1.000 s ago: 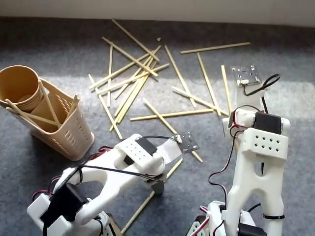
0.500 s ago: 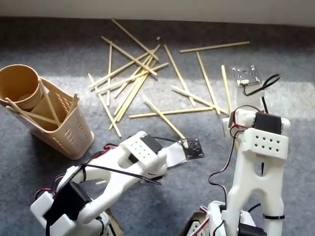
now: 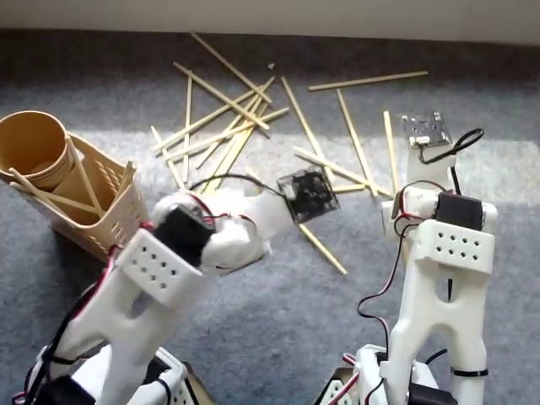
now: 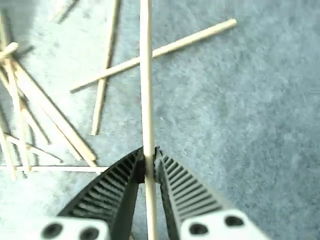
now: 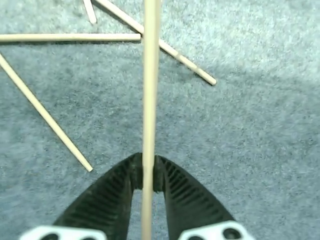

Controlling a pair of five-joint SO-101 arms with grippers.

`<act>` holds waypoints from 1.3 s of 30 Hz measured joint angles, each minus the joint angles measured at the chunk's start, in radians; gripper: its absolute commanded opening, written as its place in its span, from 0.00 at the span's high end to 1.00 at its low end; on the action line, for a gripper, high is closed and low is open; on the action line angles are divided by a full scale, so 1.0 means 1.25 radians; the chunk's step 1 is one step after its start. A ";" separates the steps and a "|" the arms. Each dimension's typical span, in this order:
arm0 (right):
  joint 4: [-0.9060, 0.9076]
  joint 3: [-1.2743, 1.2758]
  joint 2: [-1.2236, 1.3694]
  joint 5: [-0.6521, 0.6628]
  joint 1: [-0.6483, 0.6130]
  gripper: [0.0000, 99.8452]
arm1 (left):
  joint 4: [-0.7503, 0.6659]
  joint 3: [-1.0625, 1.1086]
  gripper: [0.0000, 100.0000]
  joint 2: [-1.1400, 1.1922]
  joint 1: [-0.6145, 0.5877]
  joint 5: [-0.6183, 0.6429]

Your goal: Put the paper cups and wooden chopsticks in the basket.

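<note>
Grey short-pile carpet (image 3: 312, 337) covers table. Pale strip (image 3: 337, 15) along far edge. Brighter light band (image 3: 515, 169) crosses middle, left to right.

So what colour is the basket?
Cream-beige, with slotted sides. The high view shows the basket best.

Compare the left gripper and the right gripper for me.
The left gripper hangs over many loose chopsticks; the right gripper has few below it. The left arm leans beside the basket; the right arm stands far from it. Each is shut on one stick, the left chopstick and the right chopstick, running lengthwise between the jaws.
</note>
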 measured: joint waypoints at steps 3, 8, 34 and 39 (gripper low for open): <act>0.000 0.000 0.000 -0.006 0.000 0.99 | 0.025 -0.101 1.00 -0.052 -0.066 0.000; 0.000 0.000 0.000 -0.009 0.000 0.99 | -0.018 -0.212 1.00 -0.090 -0.260 0.000; 0.000 0.000 0.000 -0.010 -0.047 0.99 | -0.313 -0.174 1.00 -0.097 -0.560 0.101; 0.000 -0.012 0.000 -0.056 -0.065 0.99 | -0.422 -0.009 0.99 -0.096 -0.601 0.168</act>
